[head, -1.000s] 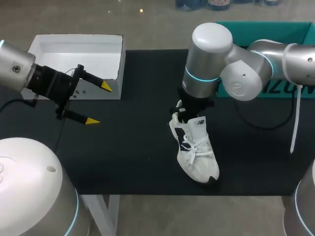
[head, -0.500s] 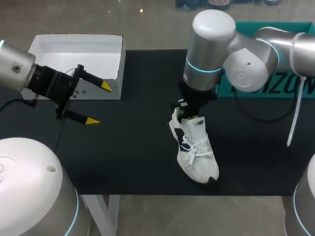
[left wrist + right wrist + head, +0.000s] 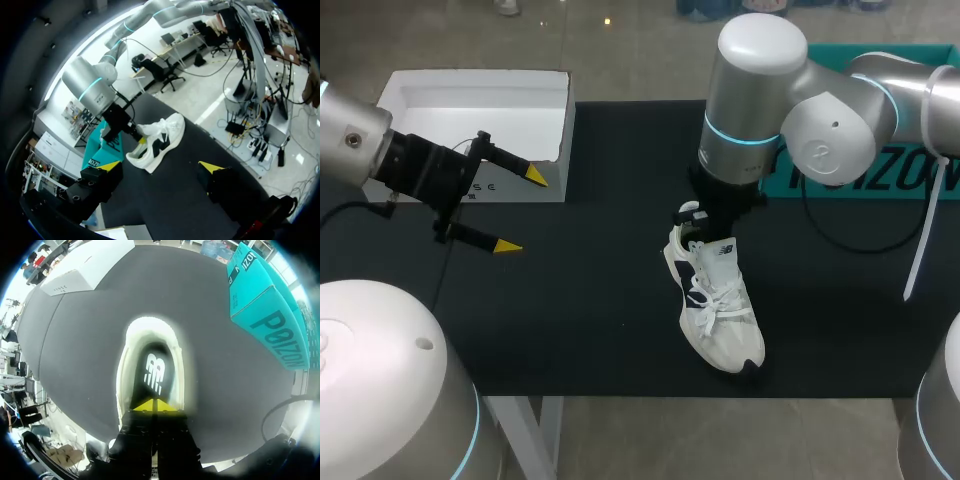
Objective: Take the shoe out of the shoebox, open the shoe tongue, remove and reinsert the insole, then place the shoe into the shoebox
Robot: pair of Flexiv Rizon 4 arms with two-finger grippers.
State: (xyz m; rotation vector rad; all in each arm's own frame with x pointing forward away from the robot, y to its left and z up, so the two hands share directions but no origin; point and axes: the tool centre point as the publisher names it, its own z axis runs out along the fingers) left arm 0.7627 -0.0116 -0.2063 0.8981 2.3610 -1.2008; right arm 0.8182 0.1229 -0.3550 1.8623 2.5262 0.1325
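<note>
Change: the right arm's silver joints have swung slightly up and to the right. The shoe and the left arm have not shifted.
Right claw (image 3: 155, 405): clenched, with its yellow tips pressed together inside the heel opening. I cannot tell whether a thin edge is nipped between them.
Insole: the dark insole with a white logo (image 3: 152, 372) lies flat in the shoe, just ahead of the tips.
Shoe: the white mesh trainer with navy side panels (image 3: 718, 305) stands on the black tabletop (image 3: 590, 290), out of the box, with its toe toward the near edge.
Left claw (image 3: 521, 211): released, fingers spread, hovering well apart from the shoe.
Shoebox: the white open cardboard shoebox (image 3: 470, 120) sits at the far left corner, beside the left claw.
Step in hand: probably catching the insole's heel end.
Doing it well: pinch only the insole edge, not the heel lining. Peel it up and back slowly. The shoe is unbraced, so the idle left claw could steady the toe.
</note>
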